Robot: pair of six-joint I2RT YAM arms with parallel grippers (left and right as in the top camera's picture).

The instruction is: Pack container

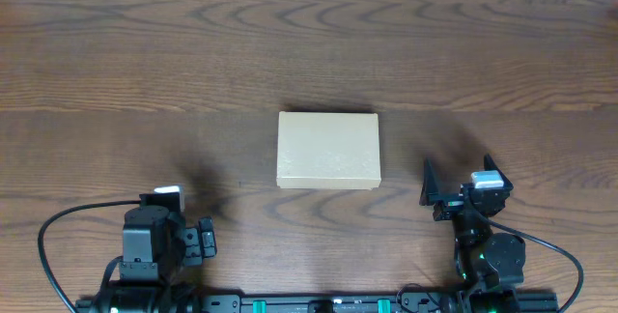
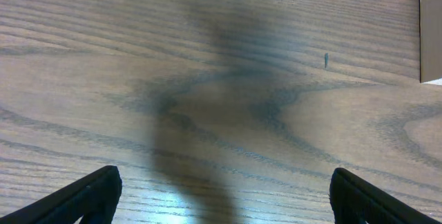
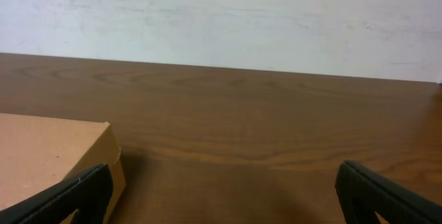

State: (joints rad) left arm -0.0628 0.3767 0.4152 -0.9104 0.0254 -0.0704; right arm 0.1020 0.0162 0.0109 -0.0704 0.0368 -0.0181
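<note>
Brown wood-grain table [image 1: 145,52] carries everything. Tan cardboard box [image 1: 328,150], top closed, lies flat ahead of both grippers: forward-right of the left gripper [image 2: 224,189] and forward-left of the right gripper [image 3: 224,182], touching neither. Left gripper: jaws spread wide, nothing held, bare wood beneath. Right gripper: jaws spread wide, nothing held, box corner just beyond its left finger.

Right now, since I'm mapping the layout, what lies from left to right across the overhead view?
left gripper → small rectangular tan cardboard box → right gripper, all over the brown wooden table.
</note>
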